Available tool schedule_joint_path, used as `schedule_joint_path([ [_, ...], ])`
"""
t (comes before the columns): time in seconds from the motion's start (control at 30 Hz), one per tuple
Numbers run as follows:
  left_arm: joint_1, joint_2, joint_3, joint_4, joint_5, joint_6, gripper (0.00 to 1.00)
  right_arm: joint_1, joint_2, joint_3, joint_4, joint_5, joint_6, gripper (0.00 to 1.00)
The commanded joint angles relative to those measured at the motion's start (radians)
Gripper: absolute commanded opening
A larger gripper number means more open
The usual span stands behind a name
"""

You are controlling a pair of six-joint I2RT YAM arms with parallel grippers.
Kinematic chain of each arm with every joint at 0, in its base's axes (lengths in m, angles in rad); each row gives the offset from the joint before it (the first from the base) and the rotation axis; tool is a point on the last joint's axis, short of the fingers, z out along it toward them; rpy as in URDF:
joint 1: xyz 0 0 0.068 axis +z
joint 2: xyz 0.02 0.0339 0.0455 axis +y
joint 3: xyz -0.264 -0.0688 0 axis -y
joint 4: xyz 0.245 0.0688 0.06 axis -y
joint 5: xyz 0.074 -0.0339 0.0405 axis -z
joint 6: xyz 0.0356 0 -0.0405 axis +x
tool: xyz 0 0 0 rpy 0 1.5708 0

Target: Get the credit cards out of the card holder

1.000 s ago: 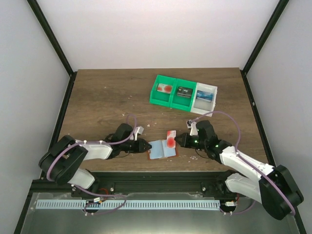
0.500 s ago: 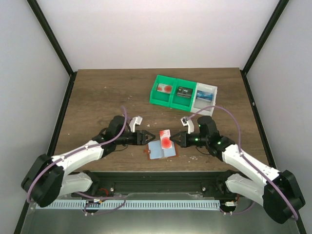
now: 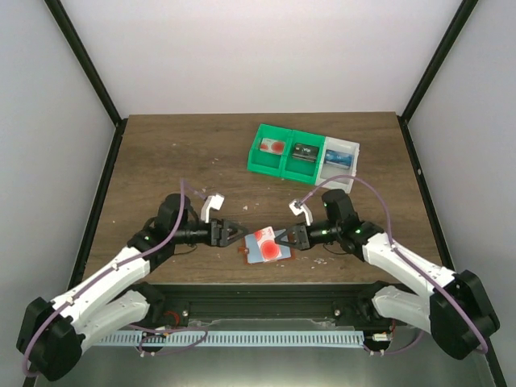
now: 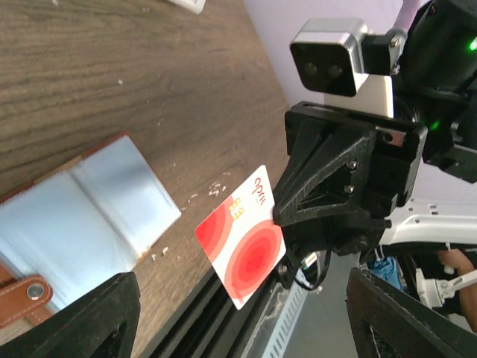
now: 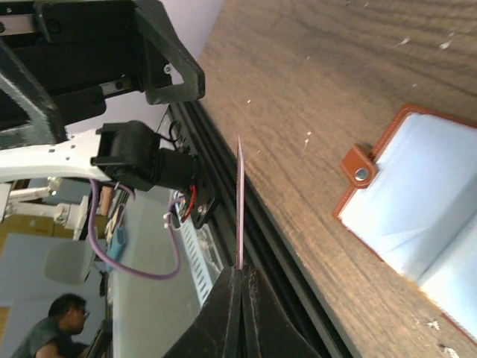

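Right gripper (image 3: 284, 239) pinches red-marked white card (image 4: 242, 246) above open card holder (image 4: 82, 216) at near edge of desk (image 3: 161, 161); left gripper (image 3: 232, 233) spread wide, empty.

From my right wrist the white card (image 5: 239, 201) is edge-on, a thin line, so its face is lost to me. My right tool (image 5: 240, 270) is cut off by the bottom edge. The card holder (image 5: 417, 201) runs off the right side there, and off the left from my left wrist (strap included). Of my left tool (image 4: 242, 291) only the fingers (image 4: 82, 321) show, clipped at the corners. From above, what lies in the bins (image 3: 302, 153) is too small to read.
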Motion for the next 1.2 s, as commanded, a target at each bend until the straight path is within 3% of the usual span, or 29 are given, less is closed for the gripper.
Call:
schedule_joint_path([
  [0.0,0.006,-0.022,0.025,-0.087,0.049,0.027,0.77,-0.005,0.026,0.045,0.030,-0.124,-0.035,0.00],
  [0.4,0.008,0.074,0.054,-0.010,0.353,0.046,0.71,-0.005,0.080,0.031,0.106,-0.275,-0.011,0.01],
  [0.6,0.008,0.132,0.085,-0.070,0.364,0.121,0.64,-0.005,0.099,0.036,0.170,-0.315,0.024,0.00],
  [0.9,0.008,0.196,0.078,-0.031,0.347,0.128,0.59,-0.002,0.100,0.018,0.200,-0.379,0.039,0.00],
  [1.03,0.008,0.226,0.065,0.020,0.403,0.100,0.51,0.002,0.106,0.011,0.219,-0.379,0.050,0.00],
  [1.17,0.008,0.227,0.052,0.083,0.437,0.064,0.23,0.003,0.109,0.011,0.217,-0.375,0.056,0.01],
])
